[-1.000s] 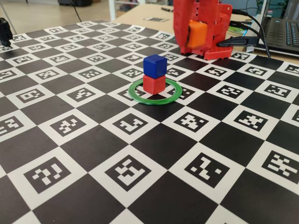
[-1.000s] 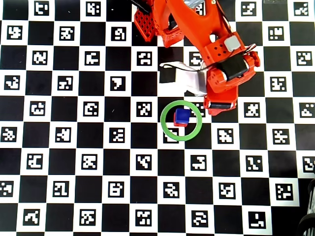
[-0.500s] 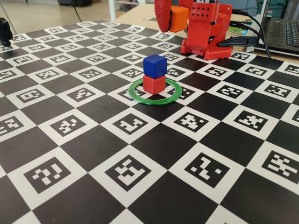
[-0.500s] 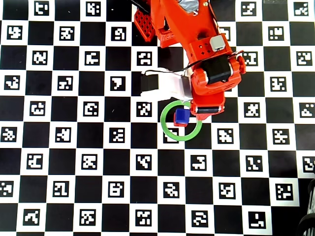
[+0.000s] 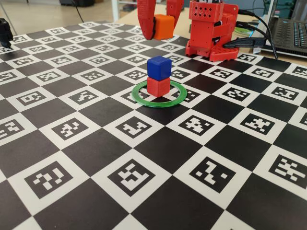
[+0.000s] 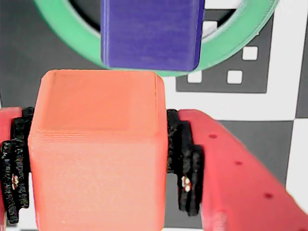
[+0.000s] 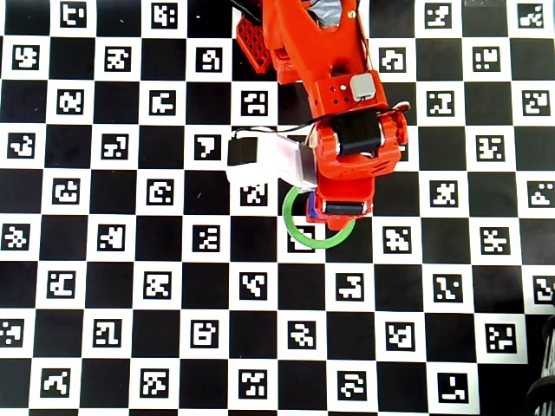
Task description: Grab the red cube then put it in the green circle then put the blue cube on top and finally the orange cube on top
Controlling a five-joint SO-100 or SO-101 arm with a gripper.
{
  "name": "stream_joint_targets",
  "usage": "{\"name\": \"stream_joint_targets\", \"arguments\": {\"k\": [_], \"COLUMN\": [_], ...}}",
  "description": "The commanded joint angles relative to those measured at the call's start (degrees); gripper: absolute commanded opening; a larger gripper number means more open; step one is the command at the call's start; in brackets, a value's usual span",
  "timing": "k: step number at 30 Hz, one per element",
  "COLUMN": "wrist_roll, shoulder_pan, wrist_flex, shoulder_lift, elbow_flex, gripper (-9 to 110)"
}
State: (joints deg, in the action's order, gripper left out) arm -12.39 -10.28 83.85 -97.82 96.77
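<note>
In the fixed view the blue cube (image 5: pixel 159 67) sits on the red cube (image 5: pixel 158 86) inside the green circle (image 5: pixel 144 101). My gripper (image 5: pixel 160 28) hangs behind and above that stack, shut on the orange cube (image 5: pixel 164 27). The wrist view shows the orange cube (image 6: pixel 96 154) clamped between the black pads (image 6: pixel 185 159), with the blue cube (image 6: pixel 151 33) and part of the green circle (image 6: pixel 231 45) just beyond it. From overhead the gripper (image 7: pixel 342 208) covers the stack; only a blue sliver (image 7: pixel 311 208) and the green circle (image 7: pixel 303 236) show. The red cube is hidden in the wrist and overhead views.
The checkered marker mat (image 5: pixel 144 191) covers the table. The arm's red base (image 5: pixel 211 33) stands at the back, with cables (image 5: pixel 259 24) and a laptop (image 5: pixel 290 33) to its right. A black object (image 5: pixel 5 31) sits at the left edge.
The gripper has carried the orange cube leftward in the fixed view; overhead it swung from right of the circle to over the stack. The stacked cubes have not moved.
</note>
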Motion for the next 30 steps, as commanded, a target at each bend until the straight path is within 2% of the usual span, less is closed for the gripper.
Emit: {"name": "stream_joint_targets", "arguments": {"k": [1,30], "wrist_roll": [0.26,0.18], "shoulder_pan": [0.79,1.85], "wrist_flex": [-1.41,-9.23], "shoulder_lift": [-1.58,-0.79], "elbow_flex": [0.26,10.11], "gripper": [12,12]}}
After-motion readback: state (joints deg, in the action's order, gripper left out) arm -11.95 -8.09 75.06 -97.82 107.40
